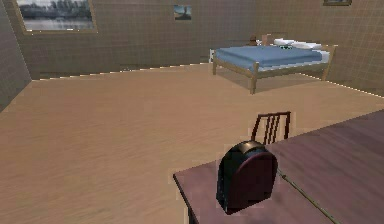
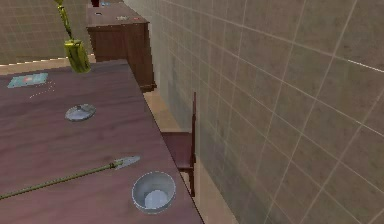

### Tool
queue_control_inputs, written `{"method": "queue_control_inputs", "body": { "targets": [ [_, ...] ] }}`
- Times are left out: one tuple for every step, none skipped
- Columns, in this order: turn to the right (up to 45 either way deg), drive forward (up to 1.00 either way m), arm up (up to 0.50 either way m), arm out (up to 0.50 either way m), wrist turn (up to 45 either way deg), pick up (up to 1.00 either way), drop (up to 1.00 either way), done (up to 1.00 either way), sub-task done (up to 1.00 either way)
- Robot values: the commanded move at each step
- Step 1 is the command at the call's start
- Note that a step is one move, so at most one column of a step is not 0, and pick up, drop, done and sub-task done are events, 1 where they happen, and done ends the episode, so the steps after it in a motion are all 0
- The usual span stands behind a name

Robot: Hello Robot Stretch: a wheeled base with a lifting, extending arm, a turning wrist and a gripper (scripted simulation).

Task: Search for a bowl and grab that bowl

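Bowl for you: grey, round, upright on the dark table, near the table's corner at the arm side view's bottom. You cannot tell the claw's state.

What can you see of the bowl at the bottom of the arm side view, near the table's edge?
The bowl is round with a grey rim and a pale bluish inside, glazed or metallic by its look. It stands upright, mouth up, on the dark wooden table, close to the edge by the chair. A lighter patch lies at its bottom; whether that is contents cannot be told. A long thin utensil lies just beyond it, apart. Only the tabletop touches it.
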Motion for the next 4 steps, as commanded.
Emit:
{"method": "queue_control_inputs", "body": {
  "targets": [
    [0.0,0.0,0.38,0.0,0.0,0.0,0.0,0.0,0.0],
    [0.0,0.0,0.0,0.06,0.0,0.0,0.0,0.0,0.0],
    [0.0,0.0,0.0,0.0,45.0,0.0,0.0,0.0,0.0],
    [0.0,0.0,0.0,0.0,45.0,0.0,0.0,0.0,0.0]
  ]
}}
